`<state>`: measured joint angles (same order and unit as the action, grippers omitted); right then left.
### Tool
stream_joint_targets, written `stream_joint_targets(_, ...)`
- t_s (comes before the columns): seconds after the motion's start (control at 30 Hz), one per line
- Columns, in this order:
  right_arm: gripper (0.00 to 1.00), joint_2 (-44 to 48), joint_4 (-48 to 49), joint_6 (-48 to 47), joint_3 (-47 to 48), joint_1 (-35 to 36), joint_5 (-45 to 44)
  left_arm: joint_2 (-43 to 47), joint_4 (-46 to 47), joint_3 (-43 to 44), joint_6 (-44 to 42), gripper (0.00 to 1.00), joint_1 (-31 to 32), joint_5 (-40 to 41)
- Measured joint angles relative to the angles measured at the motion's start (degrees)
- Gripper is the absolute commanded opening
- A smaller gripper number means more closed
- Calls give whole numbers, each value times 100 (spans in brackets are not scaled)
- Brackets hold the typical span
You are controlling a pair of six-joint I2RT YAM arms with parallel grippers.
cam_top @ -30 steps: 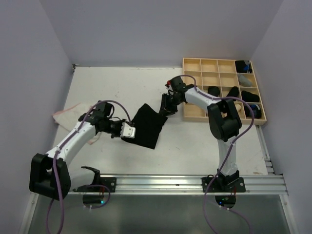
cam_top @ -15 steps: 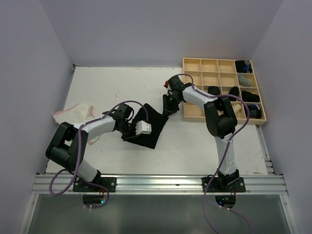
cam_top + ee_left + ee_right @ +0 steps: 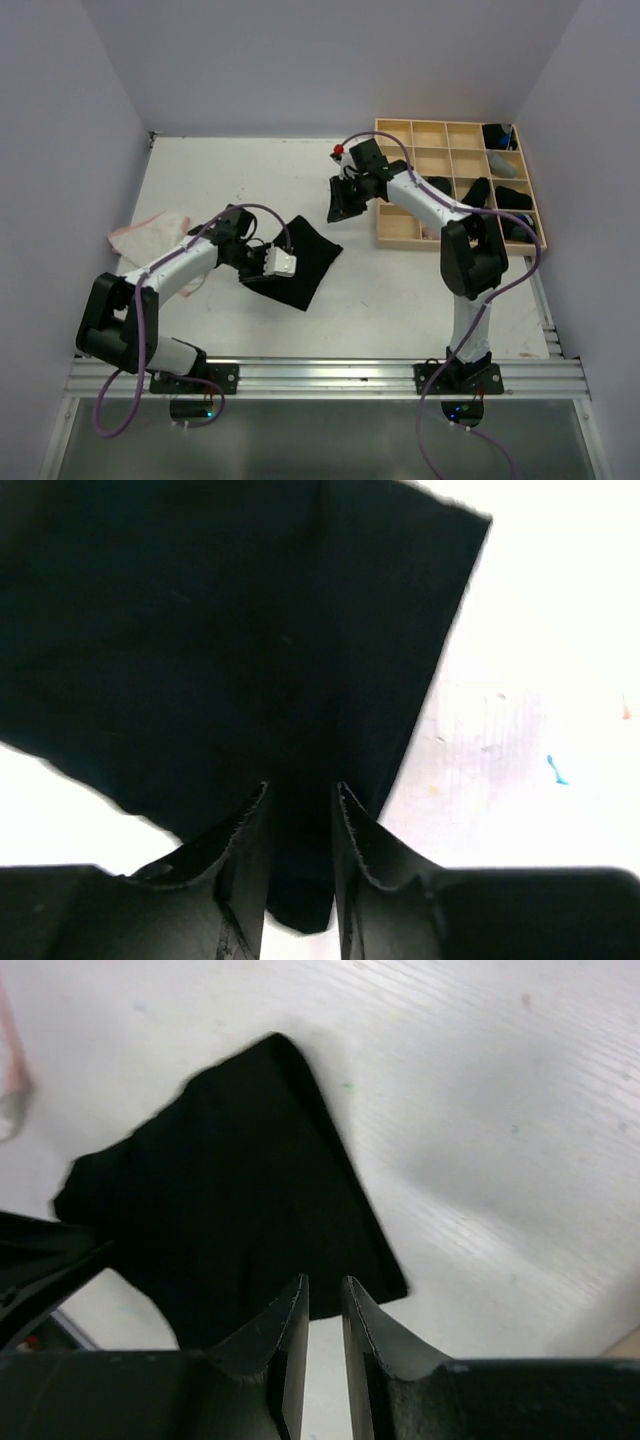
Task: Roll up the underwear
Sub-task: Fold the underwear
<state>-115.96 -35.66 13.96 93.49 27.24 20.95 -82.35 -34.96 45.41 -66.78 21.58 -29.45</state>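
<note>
At the far left of the counter (image 3: pixel 225 175), a whitish underwear (image 3: pixel 150 232) with pink edging is lying crumpled near the edge. It is well apart from the work, and is probably being reserved as a later piece.

Next, the left claw (image 3: pixel 298 792) is being held low over the near-left edge of the black underwear (image 3: pixel 310 258). Its jaws are being held only narrowly apart, with dark cloth showing through the gap. No pinch on the fabric is being shown, so the claw is being read as open and lined up along an edge from which a roll could be started.

The black underwear is lying flat in the middle of the counter, not yet rolled.

Further right, the right claw (image 3: pixel 325 1285) is being held just beside the cloth's far-right corner. Its jaws are slightly parted, with bare counter showing between them and nothing gripped. It is probably being poised there to pin or lift that corner.

At the far right, dark rolls (image 3: pixel 515 198) are being stored in the right-hand compartments of the wooden grid tray (image 3: pixel 430 133), where a finished roll is presumably being expected.
</note>
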Motion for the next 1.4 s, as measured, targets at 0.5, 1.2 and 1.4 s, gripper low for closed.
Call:
stream_joint_targets(0.5, 25, -525, 483, 623, -885, 343, 824, 35, 509, 601, 1475, 31, 1349, -721)
stream_joint_targets(1.2, 31, -699, -352, -577, -245, 310, 111, -461, 1196, -330, 745, 31, 1851, -37)
stream_joint_targets(1.4, 34, 243, 179, -702, -955, 251, 863, 260, 0, -203, 750, 50, 1425, -214)
